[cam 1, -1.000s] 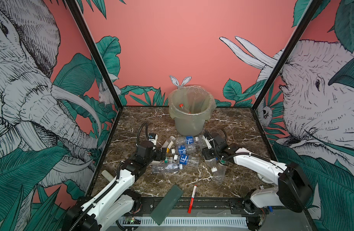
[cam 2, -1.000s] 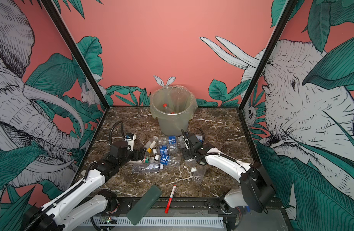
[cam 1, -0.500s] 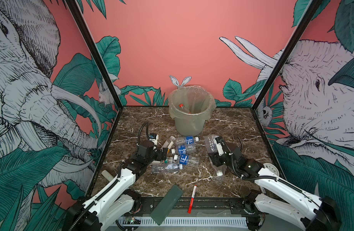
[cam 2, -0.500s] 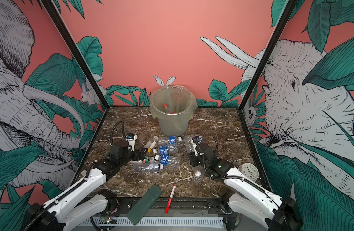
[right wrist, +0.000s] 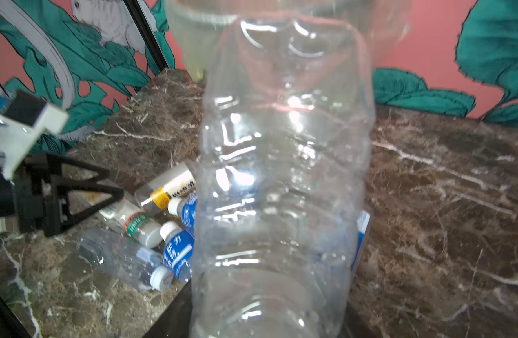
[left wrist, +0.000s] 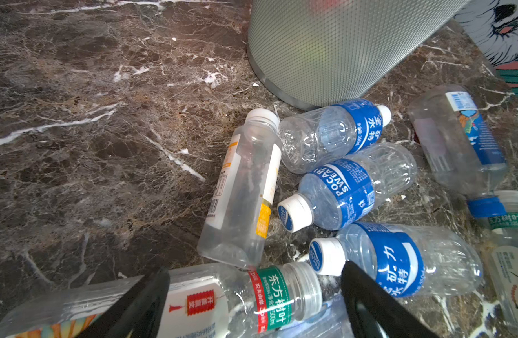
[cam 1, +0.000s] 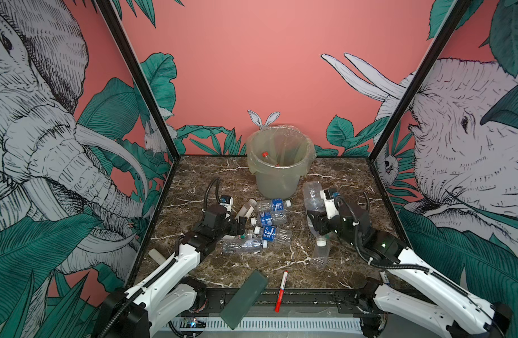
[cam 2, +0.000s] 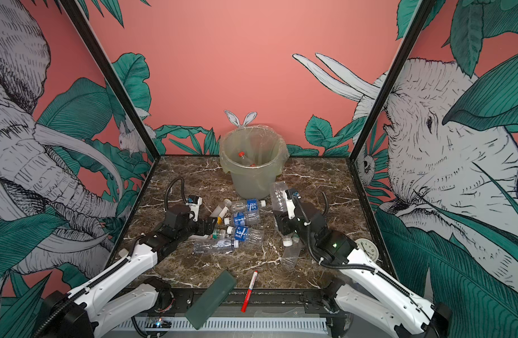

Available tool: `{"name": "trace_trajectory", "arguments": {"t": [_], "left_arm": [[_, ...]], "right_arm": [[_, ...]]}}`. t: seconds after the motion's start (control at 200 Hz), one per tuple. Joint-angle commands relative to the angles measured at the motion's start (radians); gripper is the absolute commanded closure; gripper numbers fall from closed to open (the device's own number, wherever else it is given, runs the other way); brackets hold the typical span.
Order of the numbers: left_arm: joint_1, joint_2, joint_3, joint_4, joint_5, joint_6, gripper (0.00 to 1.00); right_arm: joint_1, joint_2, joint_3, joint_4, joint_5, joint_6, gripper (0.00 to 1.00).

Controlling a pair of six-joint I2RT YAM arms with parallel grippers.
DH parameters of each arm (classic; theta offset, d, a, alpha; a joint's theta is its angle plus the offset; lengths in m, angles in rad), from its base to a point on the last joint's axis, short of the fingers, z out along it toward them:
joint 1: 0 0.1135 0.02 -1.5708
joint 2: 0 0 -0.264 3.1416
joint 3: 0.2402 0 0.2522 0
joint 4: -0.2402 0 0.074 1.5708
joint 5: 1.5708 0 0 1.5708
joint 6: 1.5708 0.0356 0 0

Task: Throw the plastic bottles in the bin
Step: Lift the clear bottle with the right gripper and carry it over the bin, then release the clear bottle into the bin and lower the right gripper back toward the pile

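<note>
The bin (cam 1: 278, 175) (cam 2: 252, 178) stands at the back of the table, with a red-capped bottle (cam 1: 266, 156) inside it. My right gripper (cam 1: 315, 218) (cam 2: 284, 222) (right wrist: 266, 322) is shut on a large clear plastic bottle (cam 1: 312, 194) (cam 2: 278, 194) (right wrist: 281, 175), held cap down just right of the bin. My left gripper (cam 1: 239, 226) (left wrist: 253, 295) is open, its fingers (left wrist: 140, 304) standing either side of a green-labelled bottle (left wrist: 269, 295). Beside it lie a yellow-white-labelled bottle (left wrist: 243, 187) and three blue-labelled ones (left wrist: 339, 193). Another clear bottle (cam 1: 320, 254) lies under the right arm.
A red-and-white marker pen (cam 1: 282, 289) and a flat dark green slab (cam 1: 243, 298) lie at the table's front edge. A small white clock (cam 2: 367, 248) sits by the right wall. Printed walls close in the table on three sides.
My right arm has lifted the large clear bottle off the table and tipped it upright beside the bin. The left gripper has stayed over the pile.
</note>
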Motion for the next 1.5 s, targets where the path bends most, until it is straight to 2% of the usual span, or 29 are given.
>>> {"name": "trace_trajectory", "arguments": {"t": [0.0, 0.115, 0.17, 0.25, 0.305, 0.385, 0.455, 0.535, 0.64, 0.68, 0.84, 0.965, 1.3, 1.495], "left_arm": [[0.005, 0.0, -0.01, 0.018, 0.0, 0.001, 0.07], [0.004, -0.002, -0.024, 0.026, -0.001, 0.005, 0.07], [0.004, 0.0, -0.031, 0.036, 0.001, 0.002, 0.07], [0.005, 0.001, -0.031, 0.037, 0.007, -0.006, 0.07], [0.005, -0.006, -0.024, 0.025, 0.011, -0.009, 0.07], [0.006, -0.047, -0.018, -0.015, 0.004, -0.006, 0.07], [0.005, -0.092, -0.034, -0.037, -0.004, -0.004, 0.07], [0.006, -0.141, -0.051, -0.066, -0.008, -0.003, 0.07], [0.006, -0.187, -0.075, -0.076, -0.008, 0.005, 0.07], [0.006, -0.197, -0.08, -0.078, -0.009, 0.01, 0.07], [0.008, -0.191, -0.075, -0.099, -0.023, 0.015, 0.06], [0.007, -0.185, -0.067, -0.108, -0.033, 0.009, 0.01], [0.007, -0.211, -0.035, -0.179, -0.055, -0.003, 0.0], [0.007, -0.213, -0.035, -0.19, -0.041, -0.011, 0.01]], "right_arm": [[0.004, 0.152, 0.268, -0.034, 0.013, -0.065, 0.44], [-0.02, 0.415, 0.663, -0.084, -0.018, -0.125, 0.43], [-0.045, 0.576, 0.869, -0.107, -0.012, -0.158, 0.39], [-0.114, 0.828, 1.222, -0.196, -0.022, -0.16, 0.25], [-0.15, 0.989, 1.496, -0.304, -0.023, -0.151, 0.02], [-0.166, 1.174, 1.836, -0.457, 0.039, -0.155, 0.01], [-0.167, 1.22, 1.951, -0.519, 0.075, -0.159, 0.01], [-0.164, 1.133, 1.828, -0.487, 0.083, -0.169, 0.01], [-0.159, 0.874, 1.342, -0.165, 0.033, -0.184, 0.01], [-0.159, 0.804, 1.228, -0.102, 0.023, -0.18, 0.01], [-0.16, 0.656, 1.026, -0.073, 0.031, -0.167, 0.01], [-0.161, 0.562, 0.871, -0.05, 0.042, -0.16, 0.01], [-0.161, 0.325, 0.449, 0.022, 0.055, -0.131, 0.01], [-0.161, 0.23, 0.265, -0.001, 0.043, -0.113, 0.01]]}}
